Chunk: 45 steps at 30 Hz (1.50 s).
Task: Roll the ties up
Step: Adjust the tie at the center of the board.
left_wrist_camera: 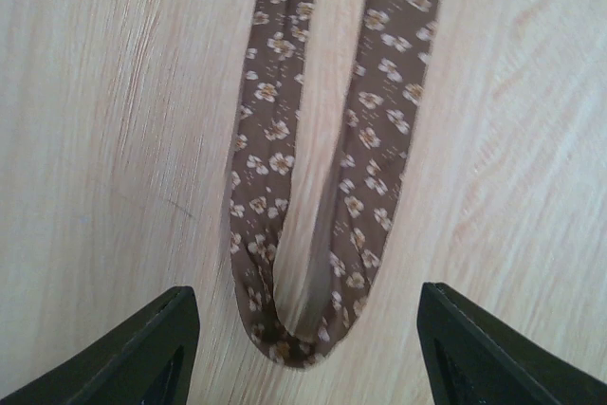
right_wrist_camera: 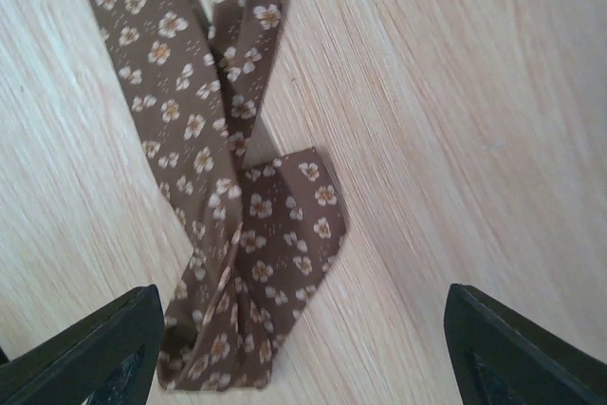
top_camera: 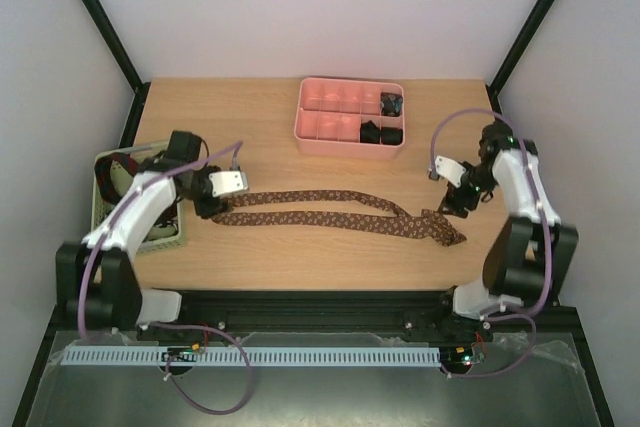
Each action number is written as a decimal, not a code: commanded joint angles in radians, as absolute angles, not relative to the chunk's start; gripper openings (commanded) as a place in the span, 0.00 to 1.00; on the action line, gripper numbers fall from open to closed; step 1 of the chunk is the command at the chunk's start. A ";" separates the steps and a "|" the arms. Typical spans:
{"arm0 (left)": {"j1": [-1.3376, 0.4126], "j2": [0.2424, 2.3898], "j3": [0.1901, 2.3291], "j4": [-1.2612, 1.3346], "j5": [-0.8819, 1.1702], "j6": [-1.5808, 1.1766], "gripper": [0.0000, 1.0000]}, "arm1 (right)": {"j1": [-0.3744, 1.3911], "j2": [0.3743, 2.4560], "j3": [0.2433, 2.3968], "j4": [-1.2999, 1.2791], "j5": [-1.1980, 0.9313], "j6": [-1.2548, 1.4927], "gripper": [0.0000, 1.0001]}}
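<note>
Left claw [left_wrist_camera: 305,358]: spread, empty, poised low over the folded bend of a long brown fabric necktie with small pale flower print [left_wrist_camera: 275,139]; near-left of the pink compartmented plastic tray [top_camera: 310,135].

Right claw [right_wrist_camera: 303,358]: spread, empty, above the necktie's overlapped loose ends; near-right of the tray.

Necktie: doubled into two strips, flat on the pale wooden worktop [top_camera: 300,257], on the near side of the tray, well apart from it.

Handling, judged: light, limp, thin, probably slippery on wood; no stiffness to keep a coil unaided. Best hold: the folded bend, both layers pinched together, rolled toward the loose ends.

Tray contents: small dark rolled ties [top_camera: 385,133] in right-hand compartments.

Pale green slotted basket [top_camera: 100,209]: far left of the tray, dark fabric inside.
</note>
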<state>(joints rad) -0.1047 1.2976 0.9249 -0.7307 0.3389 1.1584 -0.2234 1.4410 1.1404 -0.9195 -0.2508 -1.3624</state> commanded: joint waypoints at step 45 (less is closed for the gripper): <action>-0.029 1.852 1.385 -0.908 0.320 0.955 0.02 | -0.049 1.601 1.067 -0.431 0.045 -1.006 0.02</action>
<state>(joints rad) -0.0483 1.8568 1.1801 -0.9173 0.2260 1.0061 0.0250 1.6657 0.9737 -0.6334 -0.0422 -1.0401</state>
